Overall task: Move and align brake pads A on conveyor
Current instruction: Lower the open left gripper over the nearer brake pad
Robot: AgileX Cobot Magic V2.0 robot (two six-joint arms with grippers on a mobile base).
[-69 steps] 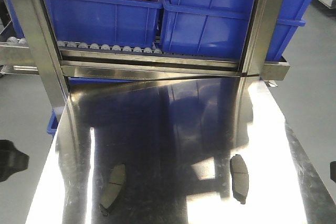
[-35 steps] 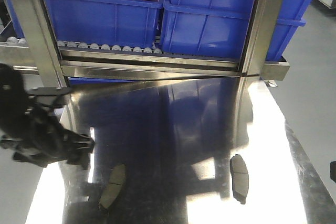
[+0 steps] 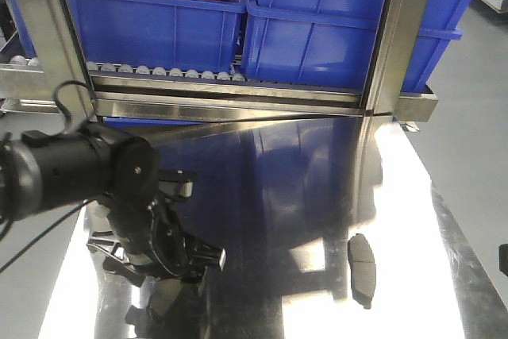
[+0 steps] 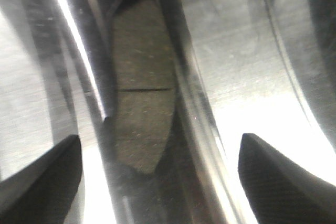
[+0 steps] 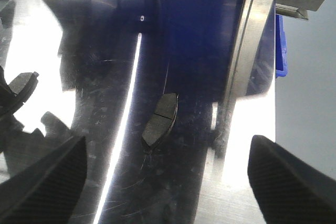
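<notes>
Two brake pads A lie on the shiny steel tabletop (image 3: pixel 262 196). The left pad (image 3: pixel 161 301) is mostly covered by my black left arm (image 3: pixel 87 172). In the left wrist view this pad (image 4: pixel 143 87) lies lengthwise just ahead of my open left gripper (image 4: pixel 160 182), nearer its left finger (image 4: pixel 42 179), with nothing between the fingers. The right pad (image 3: pixel 361 269) lies alone near the table's right side. In the right wrist view that pad (image 5: pixel 160 119) sits well ahead of my open, empty right gripper (image 5: pixel 165 182). The conveyor is in view beyond the table.
A steel roller conveyor (image 3: pixel 230 89) with blue bins (image 3: pixel 317 29) stands across the far end of the table, between steel posts (image 3: pixel 401 37). The table's right edge (image 3: pixel 476 275) drops off to grey floor.
My left arm has swung in from the left edge and come down over the left pad. The right pad and the right side have not moved.
</notes>
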